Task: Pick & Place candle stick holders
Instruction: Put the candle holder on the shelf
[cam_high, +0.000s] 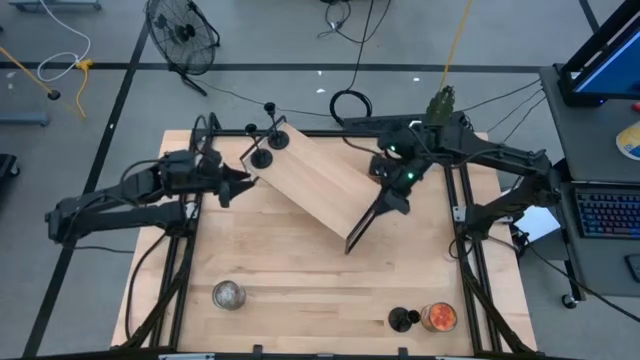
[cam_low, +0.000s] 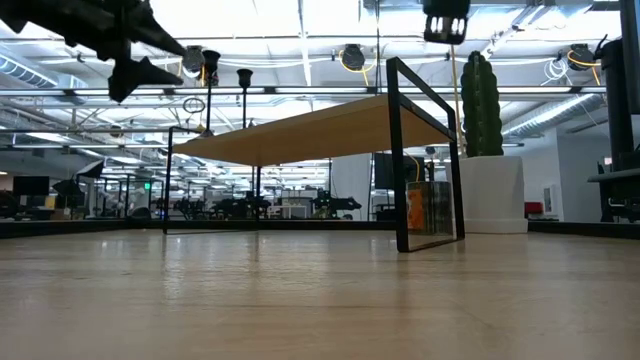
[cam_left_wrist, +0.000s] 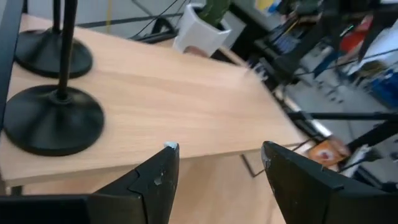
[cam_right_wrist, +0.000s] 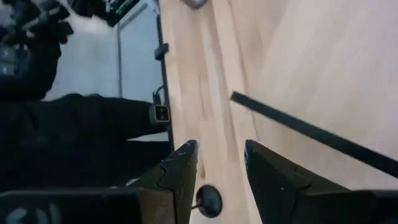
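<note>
On the raised wooden shelf (cam_high: 318, 185) two candle stick holders (cam_high: 262, 158) stand at the end near the left gripper (cam_high: 238, 180), which hangs empty with fingers apart, seemingly after placing, while a third holder (cam_high: 402, 320) waits on the table (cam_high: 300, 290) and the right gripper (cam_high: 398, 195) hovers half open, holding nothing.

Two dark, near-black jointed arms, matte casings, chunky links. Left gripper (cam_left_wrist: 214, 180): two broad black angular fingers, small pale chip on one fingertip (cam_left_wrist: 170, 147). Right gripper (cam_right_wrist: 222, 180): same black wedge-shaped fingers with stepped inner edges. Green indicator lights glow on the right arm's (cam_high: 440, 150) wrist housing. Black cables trail off both arms.
</note>
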